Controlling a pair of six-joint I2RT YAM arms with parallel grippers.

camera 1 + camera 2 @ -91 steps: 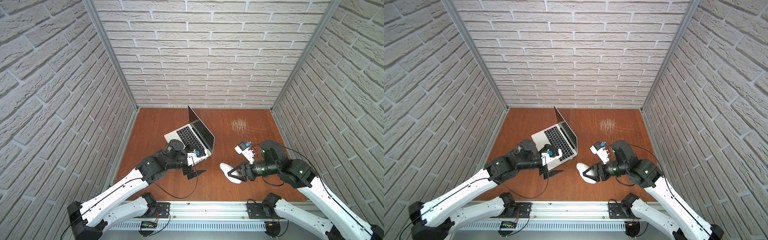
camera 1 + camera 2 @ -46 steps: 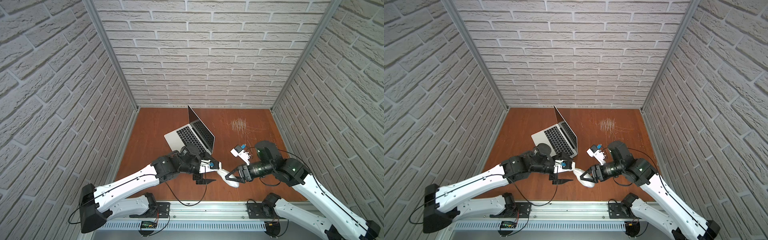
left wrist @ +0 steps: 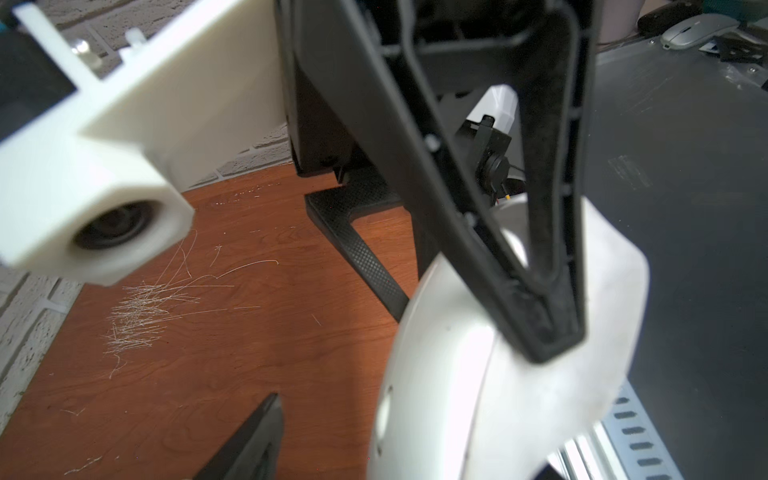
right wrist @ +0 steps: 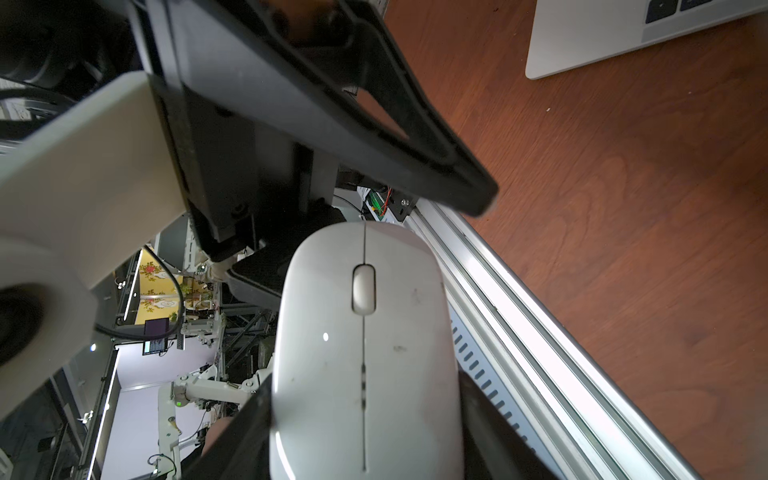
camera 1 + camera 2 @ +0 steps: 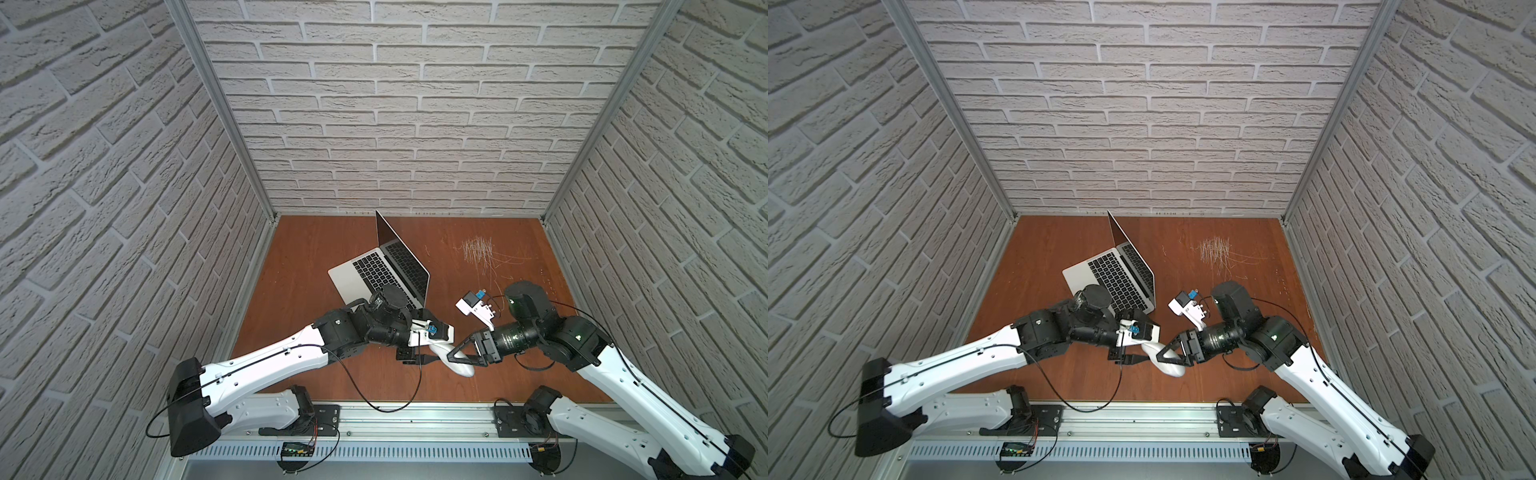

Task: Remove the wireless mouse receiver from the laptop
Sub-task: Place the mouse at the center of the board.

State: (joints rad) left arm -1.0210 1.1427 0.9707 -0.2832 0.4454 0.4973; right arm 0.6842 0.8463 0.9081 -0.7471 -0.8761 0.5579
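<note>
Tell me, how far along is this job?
Done: nothing confirmable; no receiver shows on the open silver laptop. In hand: the right end effector holds the white oval mouse aloft, the left end effector open around its other end. Left: pulling the receiver, if plugged in.

Laptops: one is counted, the laptop (image 5: 374, 270).
Mice: one is counted, the mouse (image 4: 365, 353), white.
Arms: two are counted, the left arm (image 5: 266, 365) and the right arm (image 5: 623, 382).
Grippers: two are counted, the left gripper (image 5: 434, 351) and the right gripper (image 5: 461, 360).
Wrist camera mounts: two are seen, one (image 5: 432, 332) on each (image 5: 473, 305) arm.
Scratch patches: one scratch patch (image 5: 478, 249) is found on the table (image 5: 316, 257).
</note>
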